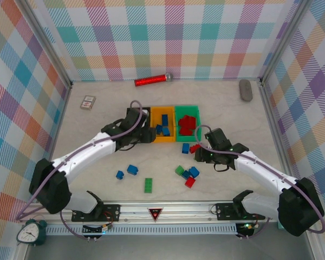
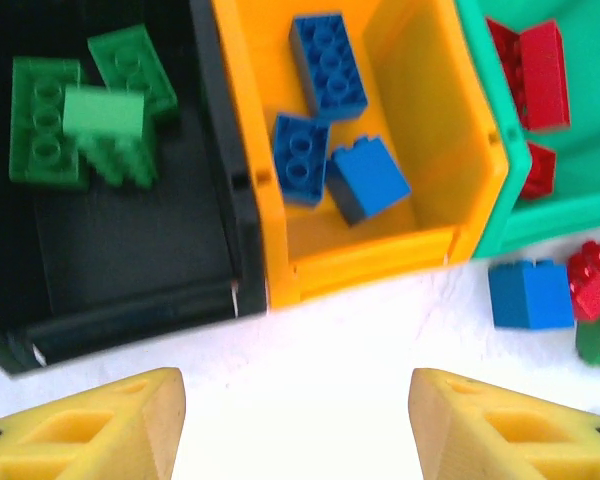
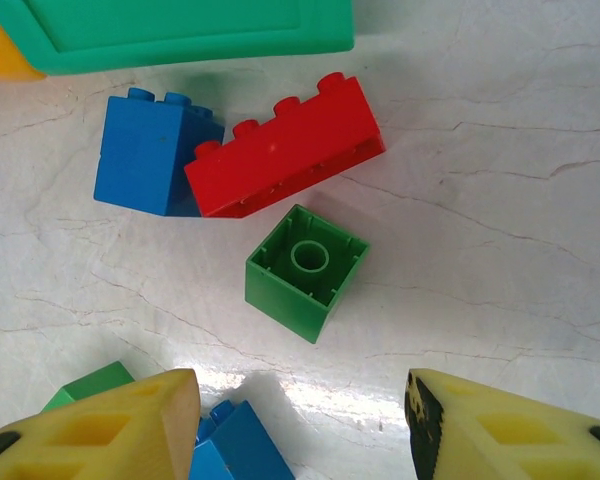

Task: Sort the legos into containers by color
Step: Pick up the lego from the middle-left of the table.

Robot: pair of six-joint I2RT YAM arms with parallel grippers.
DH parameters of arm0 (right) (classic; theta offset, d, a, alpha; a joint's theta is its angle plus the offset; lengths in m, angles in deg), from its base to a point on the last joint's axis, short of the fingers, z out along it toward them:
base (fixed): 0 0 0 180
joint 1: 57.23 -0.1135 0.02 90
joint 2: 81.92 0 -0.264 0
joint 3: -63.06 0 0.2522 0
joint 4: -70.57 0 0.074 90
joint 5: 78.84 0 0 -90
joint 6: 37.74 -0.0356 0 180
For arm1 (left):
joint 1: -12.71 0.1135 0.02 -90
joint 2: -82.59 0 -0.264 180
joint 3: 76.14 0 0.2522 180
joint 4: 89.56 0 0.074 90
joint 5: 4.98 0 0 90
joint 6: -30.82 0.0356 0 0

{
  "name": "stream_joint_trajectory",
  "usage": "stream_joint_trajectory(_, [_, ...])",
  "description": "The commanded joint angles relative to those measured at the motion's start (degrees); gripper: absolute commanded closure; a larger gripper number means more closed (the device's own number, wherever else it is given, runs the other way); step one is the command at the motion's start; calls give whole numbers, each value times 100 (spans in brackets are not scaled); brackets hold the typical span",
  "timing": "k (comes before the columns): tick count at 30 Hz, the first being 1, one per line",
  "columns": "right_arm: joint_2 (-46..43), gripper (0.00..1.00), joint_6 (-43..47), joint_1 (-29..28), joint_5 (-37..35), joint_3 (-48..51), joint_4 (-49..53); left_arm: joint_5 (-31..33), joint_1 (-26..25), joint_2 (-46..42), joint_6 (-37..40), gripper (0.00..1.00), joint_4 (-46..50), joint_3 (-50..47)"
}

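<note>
Right hand (image 3: pixel 300 390) open, empty; upturned green lego (image 3: pixel 305 270) lies just ahead, squarely in line, red lego (image 3: pixel 285 150) beyond it. Left hand (image 2: pixel 295 385) open too, farther off.

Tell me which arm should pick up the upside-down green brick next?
Right, probably. The right gripper, open, hangs just above the green brick. The left gripper is over by the yellow bin, farther away.
</note>
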Motion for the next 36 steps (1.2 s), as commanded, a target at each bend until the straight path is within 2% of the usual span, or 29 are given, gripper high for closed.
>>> stream_joint_trajectory(1, [-15, 43, -104, -57, 96, 99, -213, -547, -24, -438, -312, 40, -106, -511])
stream_joint_trajectory(6, [8, 43, -104, -66, 23, 130, -238, -857, -82, -767, -440, 40, 348, -1042])
stream_joint_trajectory(14, [49, 43, -134, -86, 27, 157, -315, -1220, -305, -1112, -537, 40, 937, -1310])
stream_joint_trajectory(22, [82, 43, -115, -109, 1, 213, -332, -1365, -766, -1108, -630, 41, 1468, -1356])
stream_joint_trajectory(32, [70, 43, -192, -143, -12, 303, -433, -1260, -1421, -626, -1002, 41, 1596, -1516])
stream_joint_trajectory(36, [183, 43, -209, -181, 52, 265, -473, -962, -1833, -136, -1135, 41, 1595, -1329])
